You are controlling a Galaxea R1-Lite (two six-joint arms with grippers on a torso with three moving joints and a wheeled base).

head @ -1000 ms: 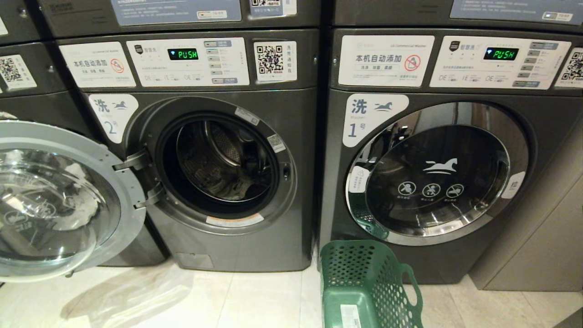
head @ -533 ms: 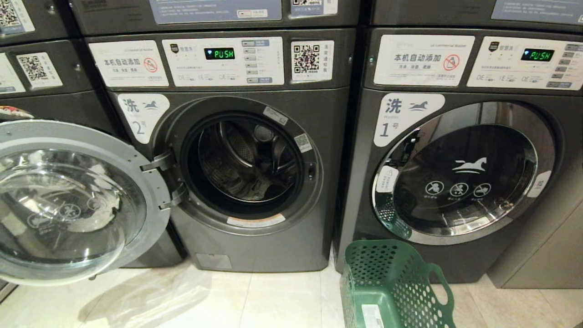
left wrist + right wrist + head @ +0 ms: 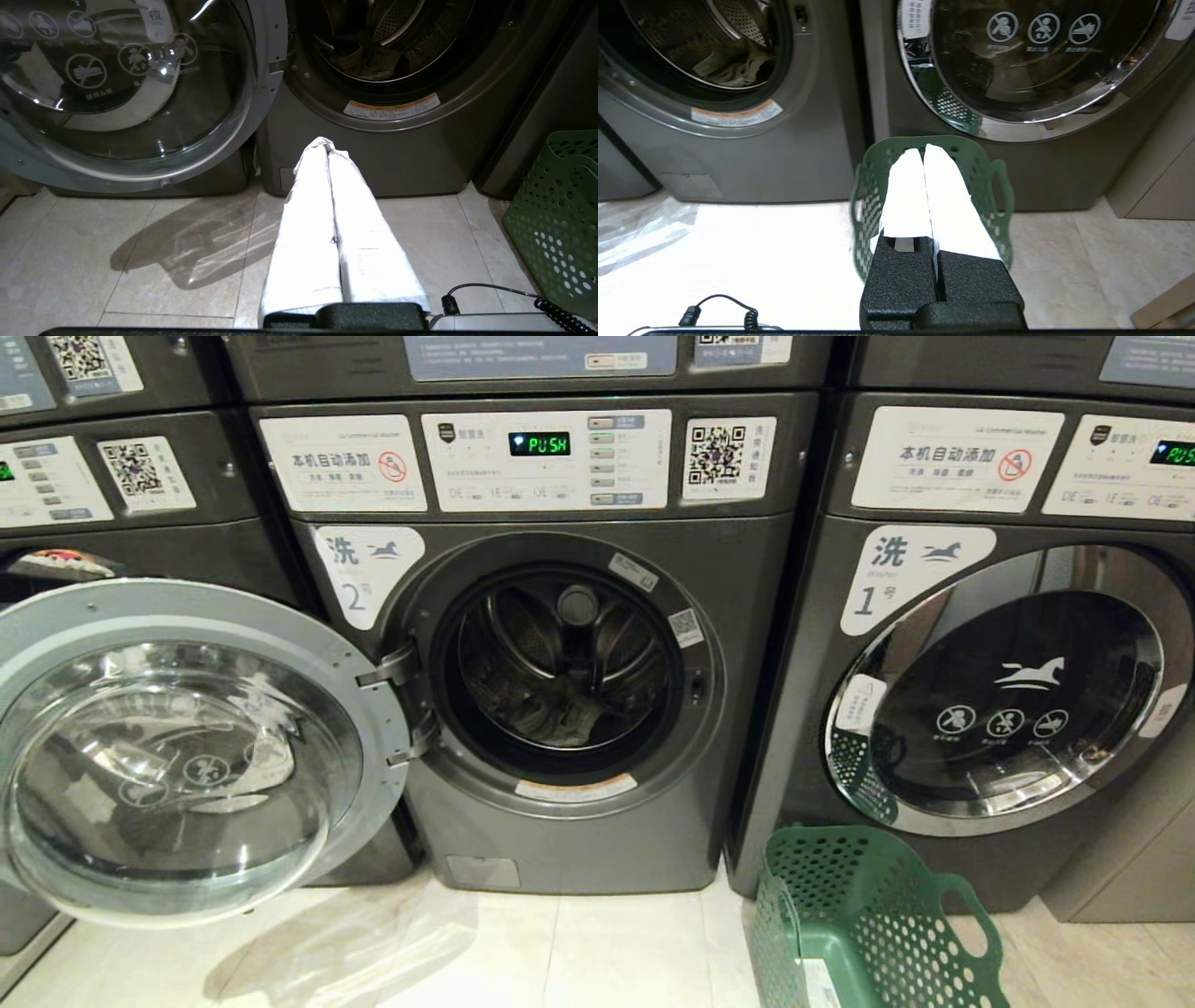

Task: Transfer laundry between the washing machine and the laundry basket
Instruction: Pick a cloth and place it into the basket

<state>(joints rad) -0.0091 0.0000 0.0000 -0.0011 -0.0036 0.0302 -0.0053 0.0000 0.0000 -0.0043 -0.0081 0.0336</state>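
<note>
The laundry (image 3: 569, 719) lies low in the drum of the washing machine (image 3: 579, 840) marked "2", a small crumpled heap of grey and pale cloth at the bottom of the steel tub. That machine's round glass door (image 3: 187, 747) stands swung wide open on its hinges, to the left of the opening and out over the tiled floor (image 3: 523, 952). The display on its control panel (image 3: 546, 459) reads "PUSH" in green.

The green laundry basket (image 3: 873, 919) sits on the floor at the foot of the neighbouring machine marked "1" (image 3: 1008, 691), just right of the seam between the two machines; that machine's chrome-rimmed door is closed and mirrors a bit of the basket. From what shows of its inside, I see no cloth in the basket.

My left end effector (image 3: 327, 144) is clenched on nothing, its white-wrapped fingers pressed together and pointing at the base of machine "2", low above the floor. My right end effector (image 3: 923, 149) is likewise clenched and empty, its tips aimed at the basket's far rim.
</note>
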